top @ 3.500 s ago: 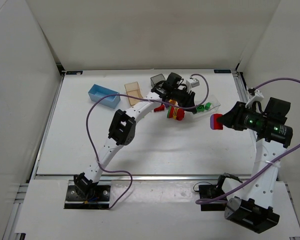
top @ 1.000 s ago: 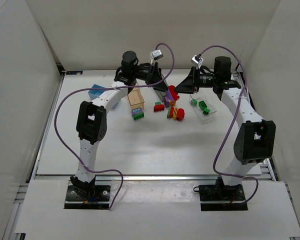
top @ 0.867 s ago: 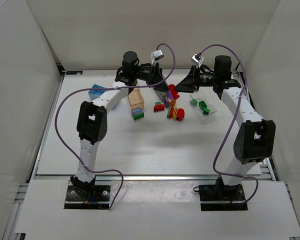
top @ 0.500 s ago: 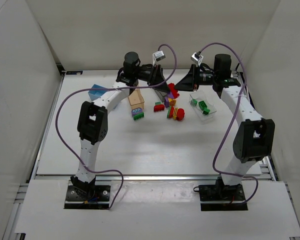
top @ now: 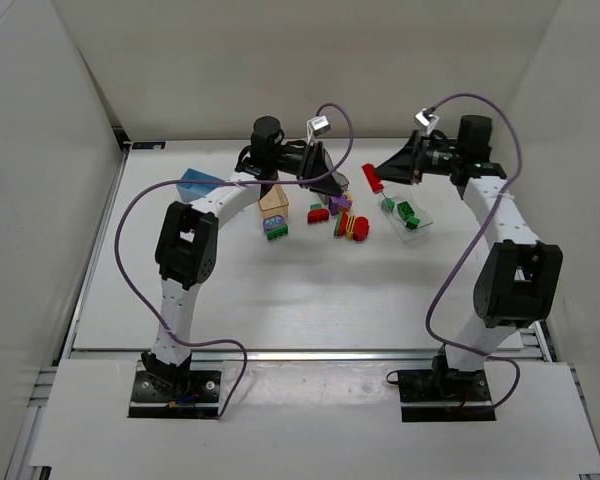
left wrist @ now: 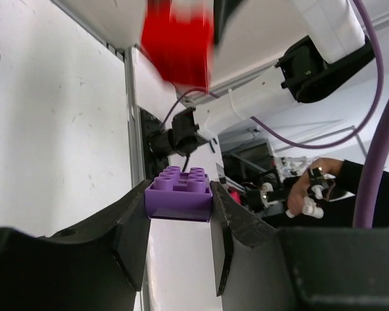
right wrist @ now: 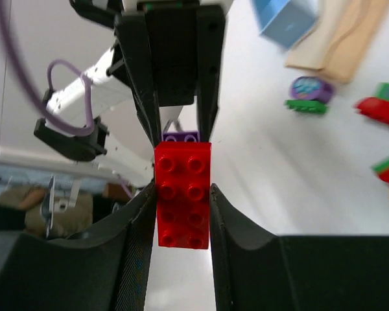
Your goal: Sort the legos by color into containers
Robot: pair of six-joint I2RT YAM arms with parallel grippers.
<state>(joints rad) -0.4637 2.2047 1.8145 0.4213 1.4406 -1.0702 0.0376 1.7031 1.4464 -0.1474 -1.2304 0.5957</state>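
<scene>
Over the far middle of the worktop (top: 280, 290), the two arms meet nose to nose, each carrying a brick. The left jaws pinch a purple brick (left wrist: 179, 191) by its sides, studs up. The right jaws are clamped on a long red brick (right wrist: 183, 194). The two bricks hang close together but apart, and neither is down in a bin yet. So where does the sort stand? The clear bin (top: 423, 220) on the right has green bricks (top: 407, 211) in it, and that is the only colour visibly homed. The light blue bin (top: 202, 185) and the tan bin (top: 273, 200) look bare from above, though it's hard to be sure. I can just pick out a dark bin behind the left wrist. Loose on the worktop lie a green-and-purple piece (top: 276, 229) just beside the tan bin, a small red brick (top: 318, 214), and a red, yellow and green clump (top: 352, 226). I'd call it well short of halfway, with stacks left to split.
</scene>
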